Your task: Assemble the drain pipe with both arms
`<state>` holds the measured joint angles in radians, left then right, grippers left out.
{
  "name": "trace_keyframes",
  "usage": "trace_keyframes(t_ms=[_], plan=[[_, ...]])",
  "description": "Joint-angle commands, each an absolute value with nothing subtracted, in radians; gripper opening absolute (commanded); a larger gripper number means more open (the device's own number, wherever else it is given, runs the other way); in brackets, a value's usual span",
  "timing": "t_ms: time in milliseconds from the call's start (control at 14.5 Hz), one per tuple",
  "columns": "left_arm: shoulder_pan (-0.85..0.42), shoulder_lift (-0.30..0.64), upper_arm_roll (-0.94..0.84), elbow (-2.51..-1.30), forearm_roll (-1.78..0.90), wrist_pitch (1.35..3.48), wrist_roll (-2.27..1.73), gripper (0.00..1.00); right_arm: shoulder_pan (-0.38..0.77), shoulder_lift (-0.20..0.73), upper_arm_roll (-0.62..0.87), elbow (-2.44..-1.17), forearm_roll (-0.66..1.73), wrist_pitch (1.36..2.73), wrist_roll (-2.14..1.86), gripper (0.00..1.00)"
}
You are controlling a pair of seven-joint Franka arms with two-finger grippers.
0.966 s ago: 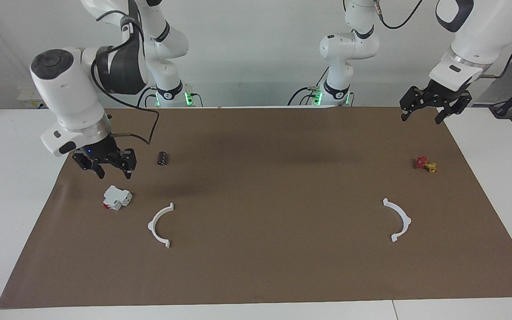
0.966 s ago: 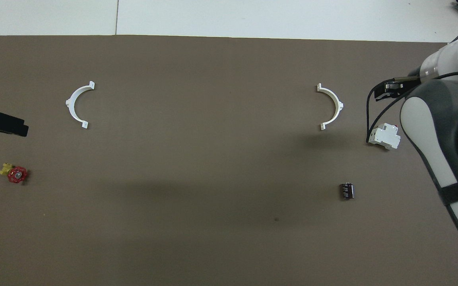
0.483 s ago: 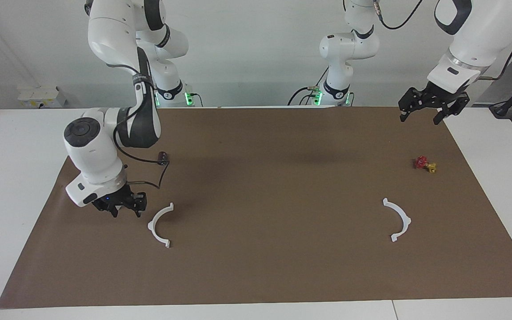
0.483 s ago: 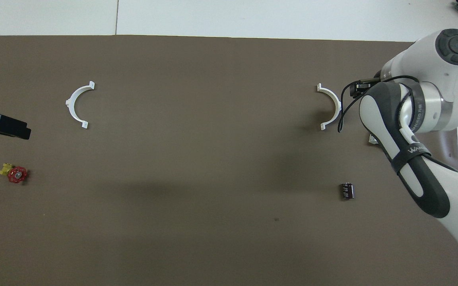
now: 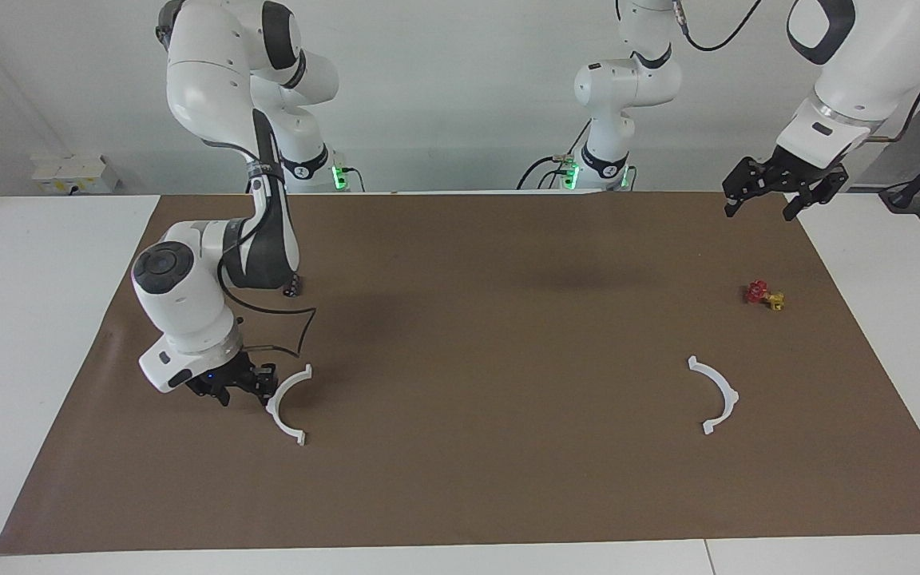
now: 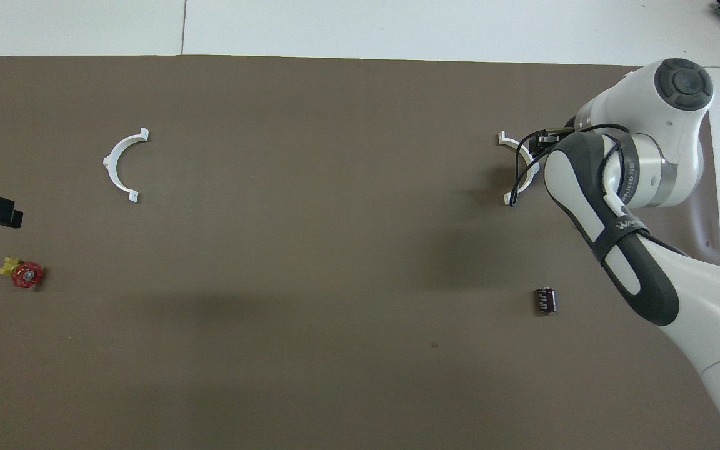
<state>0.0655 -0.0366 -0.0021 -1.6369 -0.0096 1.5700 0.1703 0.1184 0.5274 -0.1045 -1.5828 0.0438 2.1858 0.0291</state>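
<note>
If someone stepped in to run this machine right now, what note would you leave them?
Right end effector: low on the mat beside the white arc at the right arm's end; grip not confirmed.
Left end effector: open, empty, waiting in the air over the middle of the mat's left edge.
Second white arc: flat on the mat at the left arm's end, untouched.
Done: nothing joined.
Left: pick up both arcs, bring them together into one ring.

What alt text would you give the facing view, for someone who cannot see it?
The right gripper is low beside one white half-ring on a brown mat. A matching half-ring lies toward the left arm's end, where the open left gripper waits in the air.
</note>
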Motion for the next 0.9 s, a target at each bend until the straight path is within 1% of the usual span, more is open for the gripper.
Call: trace_keyframes(t_ms=[0,69,207,345,552,690,759,828], plan=[[0.083,-0.074,-0.009,-1.681,-0.015,1.614,0.147,1.00,0.115,0.531,-0.103,-1.629,0.064,2.239,0.023,0.69],[0.081,-0.072,-0.008,-1.684,-0.015,1.626,0.123,1.00,0.117,0.531,-0.101,-1.644,0.066,2.247,0.023,0.69],[0.081,-0.069,-0.011,-1.690,-0.015,1.718,0.084,1.00,0.117,0.531,-0.101,-1.664,0.066,2.252,0.025,0.69],[0.071,-0.071,-0.011,-1.709,-0.015,1.739,0.084,1.00,0.120,0.528,-0.101,-1.672,0.067,2.250,0.025,0.69],[0.071,-0.058,-0.011,-1.715,-0.015,1.766,0.092,0.99,0.124,0.526,-0.101,-1.680,0.096,2.249,0.026,0.64],[0.066,-0.026,-0.011,-1.715,-0.015,1.796,0.109,0.98,0.124,0.525,-0.101,-1.697,0.129,2.258,0.028,0.61],[0.066,-0.002,-0.011,-1.715,-0.015,1.821,0.123,0.97,0.130,0.523,-0.101,-1.703,0.129,2.264,0.028,0.52],[0.066,0.023,-0.012,-1.713,-0.015,1.847,0.133,0.95,0.133,0.523,-0.103,-1.703,0.129,2.264,0.028,0.48]])
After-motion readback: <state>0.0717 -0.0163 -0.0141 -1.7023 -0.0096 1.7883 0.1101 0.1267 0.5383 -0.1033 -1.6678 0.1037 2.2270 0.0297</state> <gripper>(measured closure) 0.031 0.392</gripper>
